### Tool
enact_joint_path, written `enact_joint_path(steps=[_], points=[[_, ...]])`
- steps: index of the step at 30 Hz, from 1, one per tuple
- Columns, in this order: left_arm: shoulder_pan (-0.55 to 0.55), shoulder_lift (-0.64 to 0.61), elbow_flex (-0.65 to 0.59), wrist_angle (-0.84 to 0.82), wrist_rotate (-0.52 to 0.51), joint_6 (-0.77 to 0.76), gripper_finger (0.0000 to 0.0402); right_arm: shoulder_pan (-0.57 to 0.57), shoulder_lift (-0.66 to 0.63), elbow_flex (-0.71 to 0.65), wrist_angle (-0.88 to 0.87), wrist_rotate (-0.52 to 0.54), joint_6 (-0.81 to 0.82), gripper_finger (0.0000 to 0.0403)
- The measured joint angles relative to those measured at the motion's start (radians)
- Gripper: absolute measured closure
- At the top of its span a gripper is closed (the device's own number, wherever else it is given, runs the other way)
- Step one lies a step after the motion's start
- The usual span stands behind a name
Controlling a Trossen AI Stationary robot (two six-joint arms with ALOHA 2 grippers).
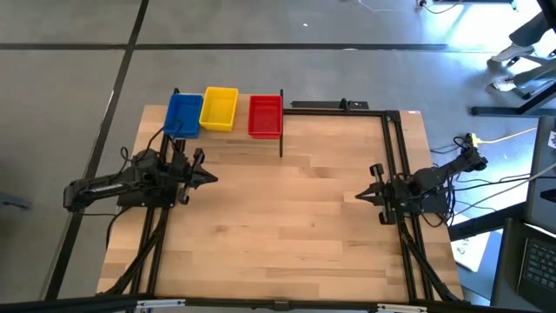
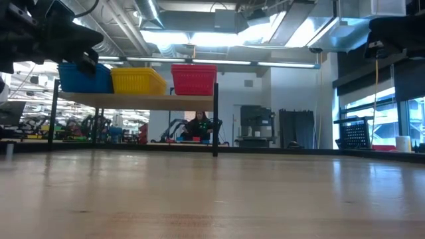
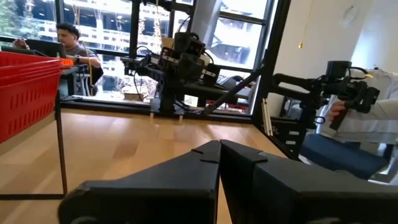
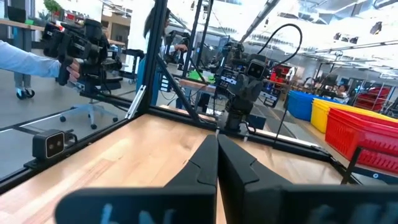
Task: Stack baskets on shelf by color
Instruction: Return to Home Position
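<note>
The left gripper (image 3: 219, 148) fills the foreground, its two dark fingers pressed together with only a thin seam between them, held above the wooden table (image 3: 143, 140). Off to one side stand red baskets (image 3: 25, 93), their mesh walls cut off by the frame edge, with a thin black post (image 3: 61, 146) just beside them reaching down to the table. Across the table the right arm (image 3: 180, 59) sits at the far edge, in front of tall windows (image 3: 112, 25). Beyond the baskets, a person (image 3: 71, 40) sits in front of the glass. At the opposite side, a light sleeve (image 3: 373, 121) reaches in, its hand on a dark device (image 3: 345, 87).
</note>
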Motion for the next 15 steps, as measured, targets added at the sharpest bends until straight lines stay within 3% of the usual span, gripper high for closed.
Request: enact_joint_path(steps=[15], points=[[0.0,0.0,0.0,-0.004,-0.008,-0.006,0.0401,0.0,0.0,0.0,-0.045,-0.001,-0.001,0.0403]])
